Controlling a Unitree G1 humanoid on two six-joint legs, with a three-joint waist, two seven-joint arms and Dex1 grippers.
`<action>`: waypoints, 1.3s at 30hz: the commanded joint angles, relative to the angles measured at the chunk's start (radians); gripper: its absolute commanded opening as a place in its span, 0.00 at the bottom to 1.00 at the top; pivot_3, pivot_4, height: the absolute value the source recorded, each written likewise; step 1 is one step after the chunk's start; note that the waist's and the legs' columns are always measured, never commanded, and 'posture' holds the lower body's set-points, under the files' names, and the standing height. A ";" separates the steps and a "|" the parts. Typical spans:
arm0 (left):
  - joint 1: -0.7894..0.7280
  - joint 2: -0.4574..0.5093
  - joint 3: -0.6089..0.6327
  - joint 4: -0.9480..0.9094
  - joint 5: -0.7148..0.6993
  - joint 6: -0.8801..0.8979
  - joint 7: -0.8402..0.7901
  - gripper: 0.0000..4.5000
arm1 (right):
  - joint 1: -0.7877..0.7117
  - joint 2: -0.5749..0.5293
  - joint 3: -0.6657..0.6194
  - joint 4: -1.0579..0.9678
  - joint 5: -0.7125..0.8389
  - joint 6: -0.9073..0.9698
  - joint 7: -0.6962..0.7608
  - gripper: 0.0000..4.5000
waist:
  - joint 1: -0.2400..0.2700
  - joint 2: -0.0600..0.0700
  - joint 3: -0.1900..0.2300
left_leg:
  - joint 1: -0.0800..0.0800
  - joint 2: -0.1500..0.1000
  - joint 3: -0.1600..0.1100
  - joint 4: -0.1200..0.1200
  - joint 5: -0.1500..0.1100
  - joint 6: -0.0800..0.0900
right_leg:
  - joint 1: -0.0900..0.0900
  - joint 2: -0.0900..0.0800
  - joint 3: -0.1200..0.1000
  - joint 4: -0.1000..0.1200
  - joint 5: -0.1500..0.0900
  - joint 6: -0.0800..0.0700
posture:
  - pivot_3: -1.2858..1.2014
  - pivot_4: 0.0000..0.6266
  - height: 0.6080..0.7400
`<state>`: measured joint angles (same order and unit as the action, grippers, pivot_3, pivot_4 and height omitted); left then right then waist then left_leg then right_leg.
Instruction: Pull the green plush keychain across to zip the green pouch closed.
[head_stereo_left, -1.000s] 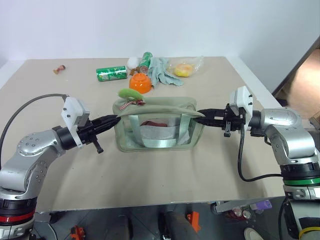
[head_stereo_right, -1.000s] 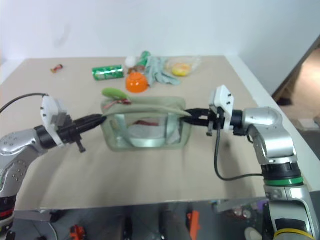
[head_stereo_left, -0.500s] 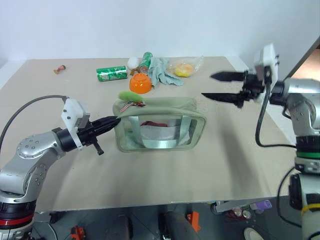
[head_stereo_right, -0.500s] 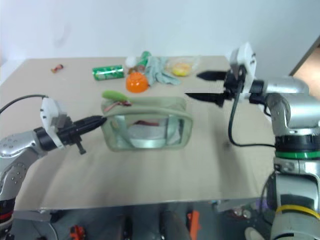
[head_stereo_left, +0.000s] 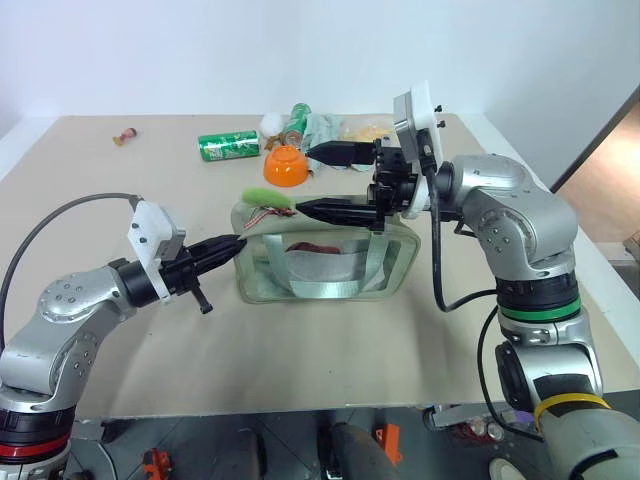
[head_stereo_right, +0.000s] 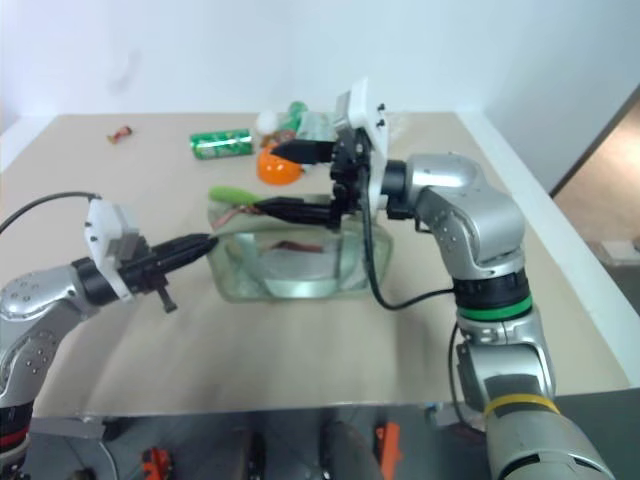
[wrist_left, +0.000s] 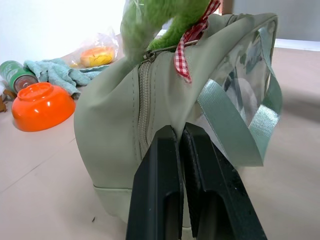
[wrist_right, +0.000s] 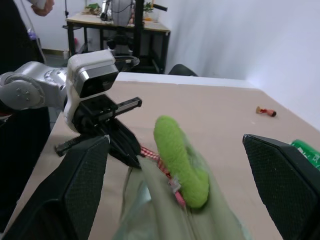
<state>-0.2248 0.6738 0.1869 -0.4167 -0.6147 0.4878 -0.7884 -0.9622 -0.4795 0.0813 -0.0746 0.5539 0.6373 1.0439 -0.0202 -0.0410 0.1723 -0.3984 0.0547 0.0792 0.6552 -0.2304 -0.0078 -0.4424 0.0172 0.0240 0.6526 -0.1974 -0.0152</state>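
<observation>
green plush keychain (head_stereo_left: 264, 198) lengthwise along green pouch (head_stereo_left: 320, 262) top

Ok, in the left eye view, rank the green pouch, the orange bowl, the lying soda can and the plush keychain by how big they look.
1. green pouch, clearly largest
2. soda can and orange bowl: look alike, and both lie farther back, so unranked
3. green plush keychain, smallest

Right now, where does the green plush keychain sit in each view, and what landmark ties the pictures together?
Left eye: green plush keychain on the green pouch top, its left end.
Right eye: same corner.
Left wrist: above the zipper.
Right wrist: centre.
Landmark: the red checked ribbon at its attachment.
</observation>
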 joint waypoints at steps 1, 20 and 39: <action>0.005 -0.011 -0.021 -0.026 0.005 0.000 0.012 0.00 | -0.044 0.036 0.019 -0.027 -0.006 -0.008 -0.023 0.99 | 0.000 0.000 0.000 | 0.000 0.000 0.000 0.000 0.000 0.000 | 0.000 0.000 0.000 0.000 0.000 0.000 | 0.52 0.24 1.00; 0.006 -0.038 -0.046 -0.037 0.022 -0.012 0.035 0.00 | -0.065 0.164 0.117 0.135 -0.164 -0.114 -0.044 0.56 | 0.001 0.000 0.000 | -0.002 -0.004 -0.002 0.000 0.000 0.000 | 0.000 -0.004 -0.003 0.000 -0.002 0.002 | 0.52 0.24 1.00; -0.026 -0.050 -0.045 -0.001 0.050 -0.003 0.091 0.00 | -0.054 0.085 0.007 0.089 -0.141 -0.145 -0.061 0.01 | 0.001 0.000 0.000 | -0.003 -0.004 -0.003 0.000 0.000 0.000 | 0.000 -0.004 -0.003 0.000 -0.002 0.003 | 0.52 0.24 1.00</action>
<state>-0.2391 0.6236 0.1527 -0.4267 -0.5766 0.4817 -0.7062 -1.0000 -0.3668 0.1586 0.0613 0.3968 0.5239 0.9985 -0.0192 -0.0412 0.1721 -0.4012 0.0504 0.0764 0.6552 -0.2303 -0.0077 -0.4422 0.0131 0.0209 0.6526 -0.1998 -0.0124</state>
